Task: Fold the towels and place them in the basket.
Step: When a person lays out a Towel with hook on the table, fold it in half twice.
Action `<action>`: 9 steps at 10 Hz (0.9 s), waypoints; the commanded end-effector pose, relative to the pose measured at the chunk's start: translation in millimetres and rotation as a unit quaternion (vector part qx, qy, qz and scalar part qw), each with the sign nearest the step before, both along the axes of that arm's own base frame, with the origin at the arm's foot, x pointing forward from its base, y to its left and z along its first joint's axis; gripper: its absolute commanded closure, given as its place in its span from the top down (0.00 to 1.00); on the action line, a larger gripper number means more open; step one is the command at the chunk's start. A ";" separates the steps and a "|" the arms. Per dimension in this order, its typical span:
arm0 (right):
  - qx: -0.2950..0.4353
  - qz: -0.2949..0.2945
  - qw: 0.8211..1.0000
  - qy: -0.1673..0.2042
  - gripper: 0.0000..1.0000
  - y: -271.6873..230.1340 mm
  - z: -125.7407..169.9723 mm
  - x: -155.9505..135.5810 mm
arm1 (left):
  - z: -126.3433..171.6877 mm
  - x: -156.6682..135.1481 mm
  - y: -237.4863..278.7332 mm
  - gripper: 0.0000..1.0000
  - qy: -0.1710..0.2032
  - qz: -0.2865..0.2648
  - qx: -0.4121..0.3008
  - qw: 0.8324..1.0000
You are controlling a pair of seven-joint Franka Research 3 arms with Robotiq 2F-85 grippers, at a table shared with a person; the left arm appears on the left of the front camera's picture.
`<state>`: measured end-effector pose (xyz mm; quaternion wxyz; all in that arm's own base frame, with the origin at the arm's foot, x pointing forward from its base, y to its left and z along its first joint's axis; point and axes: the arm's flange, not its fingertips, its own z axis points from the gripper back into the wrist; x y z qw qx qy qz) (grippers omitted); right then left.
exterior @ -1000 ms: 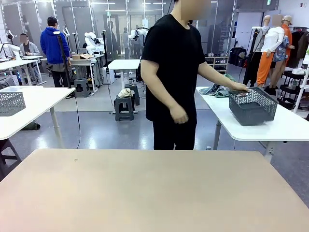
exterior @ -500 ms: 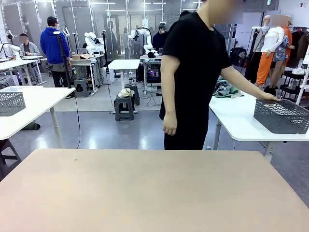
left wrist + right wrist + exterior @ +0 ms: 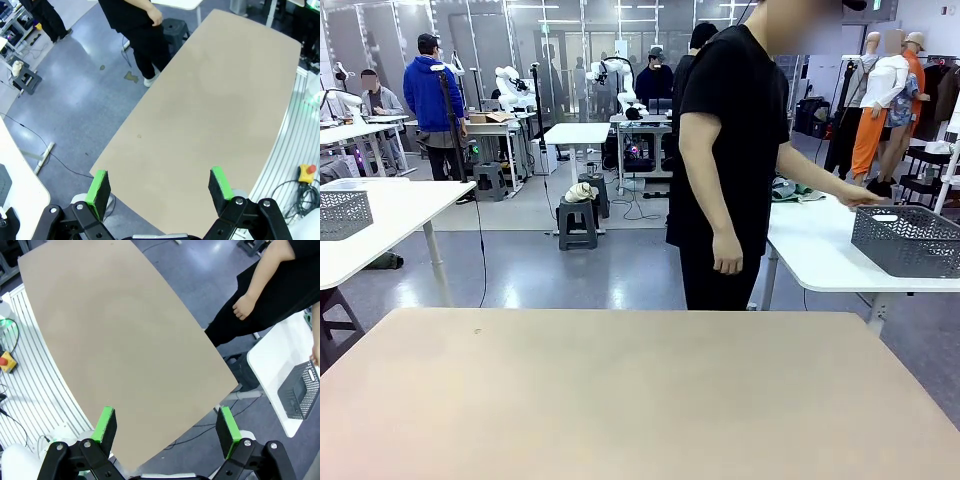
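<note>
Partly hidden behind the person's (image 3: 730,150) outstretched arm, the towels (image 3: 792,189) show as a low crumpled heap of blue-grey and green on the white side table (image 3: 820,262). Their folds and corner loops cannot be made out. The dark grey mesh basket (image 3: 908,240) stands on the same table, apart from the heap and near its front edge, with its right end cut off by the frame. The person's outstretched hand (image 3: 865,197) is at the basket's far rim; whether it touches is unclear. The other hand (image 3: 727,256) hangs at the person's side.

Both end effectors are released, with nothing between their green pads. The left gripper (image 3: 159,186) hangs high over the beige table (image 3: 215,100), above its left short end. The right gripper (image 3: 166,424) hangs over the opposite end, above a corner. In the right wrist view the basket is a small shape clipped by the picture's edge.

The beige tabletop spreads broad and flat below both grippers. Its far edge runs just in front of the person's legs, and a strip of floor parts it from the side table.
</note>
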<state>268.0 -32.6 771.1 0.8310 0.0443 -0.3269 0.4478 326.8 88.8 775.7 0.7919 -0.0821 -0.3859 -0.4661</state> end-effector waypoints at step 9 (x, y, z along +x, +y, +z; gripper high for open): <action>-0.005 0.005 1.000 0.001 1.00 1.2 4.7 -1.9 | 0.7 -2.9 -4.9 1.00 0.011 -0.008 0.014 1.000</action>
